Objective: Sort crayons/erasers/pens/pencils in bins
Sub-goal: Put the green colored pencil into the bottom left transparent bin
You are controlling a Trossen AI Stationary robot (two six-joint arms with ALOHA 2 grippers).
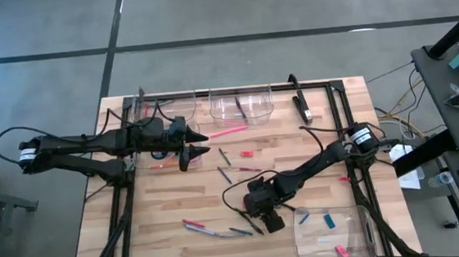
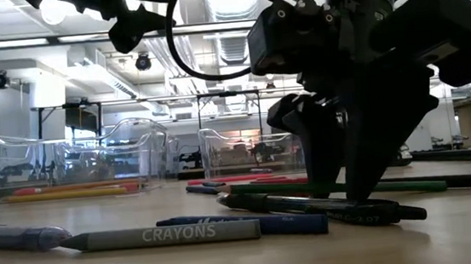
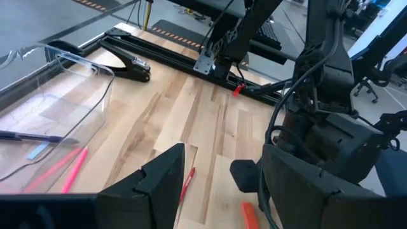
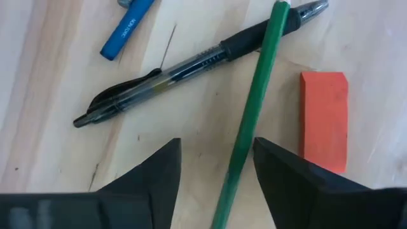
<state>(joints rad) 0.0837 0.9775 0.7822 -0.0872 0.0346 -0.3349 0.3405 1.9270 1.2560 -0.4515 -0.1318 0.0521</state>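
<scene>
Pale wood table (image 1: 178,206), boxed in by a black frame (image 1: 324,84). Plenty of bare board at the near left and along the centre; little clutter there beyond scattered sticks.

Reaching in from the right edge, the right gripper (image 4: 216,184), low over the near middle of the table, just left of the near-right bin (image 1: 308,241). Fingers spread, pinching nothing. Straddling a green stick (image 4: 254,108), with a gap on each side of it. Fingertips down close to the board in the low view; cannot tell whether touching.

Stretched in from the left edge, the left gripper (image 1: 200,145), by the far-left bin (image 1: 142,111), fingers likewise apart and empty.

Far-centre bin (image 1: 220,109) at the far rail, with dark sticks inside.

Under the green stick, crossing it, a black pen (image 4: 191,67) lying flat on the wood. Just right of the stick, apart from it, a red-orange eraser (image 4: 324,121). Beyond the pen, a blue crayon (image 4: 127,28).

Inside the near-right bin, a blue eraser (image 1: 329,220) and a pink eraser (image 1: 342,252), well apart.
</scene>
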